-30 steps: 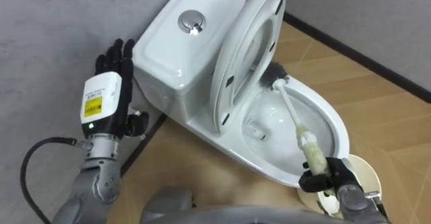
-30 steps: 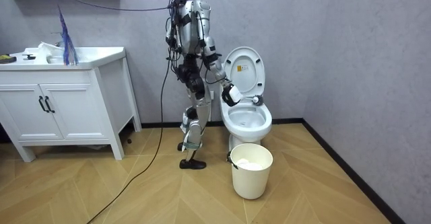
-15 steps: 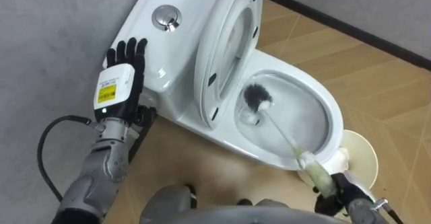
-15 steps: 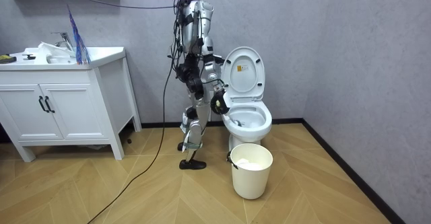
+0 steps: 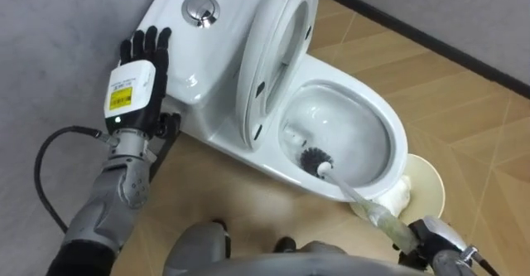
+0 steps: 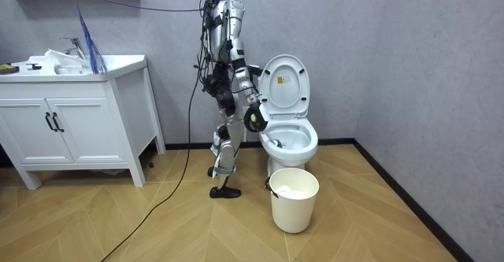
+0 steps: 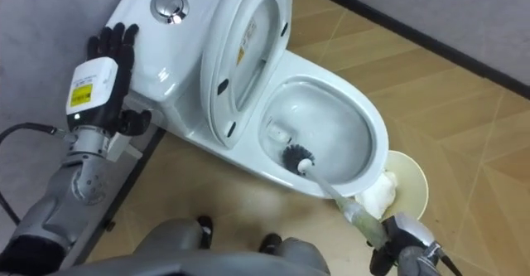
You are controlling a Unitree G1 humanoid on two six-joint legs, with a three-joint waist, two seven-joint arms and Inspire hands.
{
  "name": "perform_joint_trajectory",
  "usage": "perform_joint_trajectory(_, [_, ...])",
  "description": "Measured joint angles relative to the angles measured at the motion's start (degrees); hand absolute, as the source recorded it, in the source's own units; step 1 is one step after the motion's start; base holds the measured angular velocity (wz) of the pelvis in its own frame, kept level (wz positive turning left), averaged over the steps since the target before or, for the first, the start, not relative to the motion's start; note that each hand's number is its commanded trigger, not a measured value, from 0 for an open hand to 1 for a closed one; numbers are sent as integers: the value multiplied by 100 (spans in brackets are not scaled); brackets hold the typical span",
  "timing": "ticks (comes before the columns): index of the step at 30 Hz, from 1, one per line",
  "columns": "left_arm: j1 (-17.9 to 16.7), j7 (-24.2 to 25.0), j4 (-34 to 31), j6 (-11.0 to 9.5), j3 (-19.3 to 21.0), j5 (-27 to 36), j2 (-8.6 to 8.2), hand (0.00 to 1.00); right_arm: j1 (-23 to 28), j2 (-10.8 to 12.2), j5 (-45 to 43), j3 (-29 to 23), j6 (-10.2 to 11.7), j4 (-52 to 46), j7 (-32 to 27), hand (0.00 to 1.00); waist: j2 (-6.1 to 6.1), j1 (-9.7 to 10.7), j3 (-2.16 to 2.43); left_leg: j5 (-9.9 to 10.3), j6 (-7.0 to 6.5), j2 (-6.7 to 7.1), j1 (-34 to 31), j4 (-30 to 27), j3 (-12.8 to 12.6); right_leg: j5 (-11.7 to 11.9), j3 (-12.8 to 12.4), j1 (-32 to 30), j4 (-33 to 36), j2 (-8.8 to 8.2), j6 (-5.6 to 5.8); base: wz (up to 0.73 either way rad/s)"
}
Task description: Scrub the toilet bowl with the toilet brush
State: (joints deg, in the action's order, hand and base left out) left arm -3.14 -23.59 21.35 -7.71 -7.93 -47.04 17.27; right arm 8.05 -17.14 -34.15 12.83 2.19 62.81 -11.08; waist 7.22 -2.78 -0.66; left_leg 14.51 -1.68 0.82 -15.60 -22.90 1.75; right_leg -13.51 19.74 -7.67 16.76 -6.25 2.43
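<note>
**Robot at the toilet, brush at the bowl**

The robot stands upright at the room view's left of the toilet, whose lid is raised. Its right hand holds a brush down at the bowl's near rim. A cream bucket stands on the floor just before the toilet. A white counter is well off toward the room view's left.

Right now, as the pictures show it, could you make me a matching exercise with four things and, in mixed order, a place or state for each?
1 toilet brush
2 left hand
3 toilet seat
4 bin

a raised upright
b on the floor, in front of the bowl
c head down inside the bowl
d open, beside the cistern

Pairs: 1-c, 2-d, 3-a, 4-b
</note>
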Motion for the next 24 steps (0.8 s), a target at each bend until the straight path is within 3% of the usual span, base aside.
perform_joint_trajectory(5, [221, 26, 148, 66, -24, 24, 11, 0, -112, -93, -89, 121, -67, -191, -42, 100, -45, -30, 9, 1, 0, -80, -183, -117, -3, 55, 52, -139, 77, 56, -66, 0])
perform_joint_trajectory(8, [368, 8, 262, 32, -105, 30, 124, 0, -426, -173, -383, 243, -103, -229, -97, 100, -85, -103, -4, 2, 5, -128, -392, -229, 2, 86, 28, -356, 216, 77, -113, -7])
perform_joint_trajectory(10, [556, -4, 342, -69, -184, 39, 180, 0, -829, -300, -750, 405, -101, -232, -153, 100, -187, -170, -67, 2, 4, -108, -671, -416, 62, 111, 76, -557, 333, 91, -139, 6])
perform_joint_trajectory(14, [869, -102, 525, -238, -378, 29, 206, 0, -1761, -346, -990, 634, -77, 120, -292, 100, -204, -526, -110, -18, 5, -147, -1036, -626, 66, 123, 91, -968, 618, 52, -176, -5])
perform_joint_trajectory(16, [1146, -174, 579, -369, -687, 167, 271, 0, -2436, -612, -1009, 889, -201, 370, -453, 100, -232, -682, -192, -85, -28, -116, -1311, -717, 149, 114, 182, -1230, 800, -29, -186, 22])
perform_joint_trajectory(17, [1219, -181, 577, -394, -761, 209, 285, 0, -2563, -715, -1039, 967, -249, 390, -460, 100, -227, -732, -197, -109, -35, -95, -1390, -725, 163, 114, 196, -1309, 844, -60, -186, 22])
perform_joint_trajectory(19, [1473, -208, 582, -481, -973, 266, 377, 0, -2997, -1084, -1226, 1261, -289, 429, -470, 100, -232, -885, -267, -132, -50, -73, -1600, -840, 223, 115, 235, -1464, 907, -76, -188, 12])
perform_joint_trajectory(21, [1550, -234, 577, -566, -1059, 359, 507, 0, -3249, -1159, -1330, 1442, -322, 457, -516, 100, -230, -933, -300, -131, -50, -71, -1712, -893, 267, 118, 264, -1537, 917, -67, -192, 5])
perform_joint_trajectory(22, [1675, -250, 576, -631, -1161, 552, 543, 0, -3397, -1227, -1324, 1572, -358, 469, -534, 100, -228, -1016, -344, -131, -50, -73, -1816, -941, 275, 122, 273, -1636, 954, -69, -200, 0])
perform_joint_trajectory(24, [1829, -304, 568, -689, -1296, 764, 563, 0, -3588, -1283, -1317, 1762, -432, 496, -541, 100, -216, -1121, -373, -144, -49, -71, -1996, -981, 268, 127, 228, -1844, 1034, -73, -207, -7])
